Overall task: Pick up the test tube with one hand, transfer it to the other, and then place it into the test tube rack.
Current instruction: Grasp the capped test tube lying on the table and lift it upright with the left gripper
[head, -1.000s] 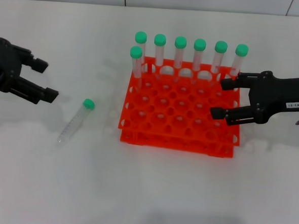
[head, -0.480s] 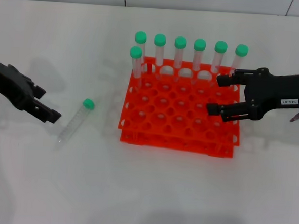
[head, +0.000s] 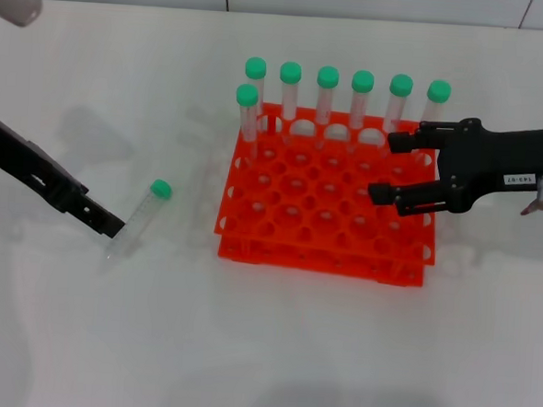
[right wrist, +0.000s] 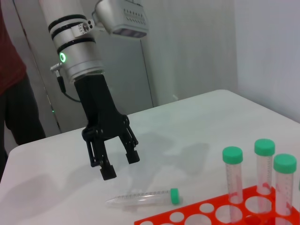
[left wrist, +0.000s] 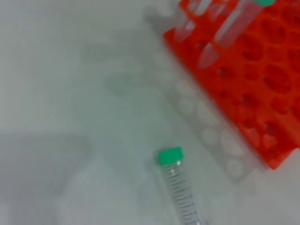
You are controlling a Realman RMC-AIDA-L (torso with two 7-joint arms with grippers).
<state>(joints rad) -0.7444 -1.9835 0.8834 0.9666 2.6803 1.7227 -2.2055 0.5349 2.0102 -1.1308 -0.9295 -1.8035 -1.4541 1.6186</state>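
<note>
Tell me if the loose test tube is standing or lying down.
Lying down: the test tube rests flat on the table, outside the rack.

The test tube (head: pixel 138 216) was clear with a green cap and fine dark graduation marks. The test tube rack (head: pixel 326 210) was bright orange-red. The left gripper (right wrist: pixel 114 159) was plain black beneath a silver-white wrist with a green ring light (right wrist: pixel 62 57). The right gripper (head: pixel 391 167) was black, with a small white printed label (head: pixel 514 180) behind its fingers. The table (head: pixel 262 351) was white.
</note>
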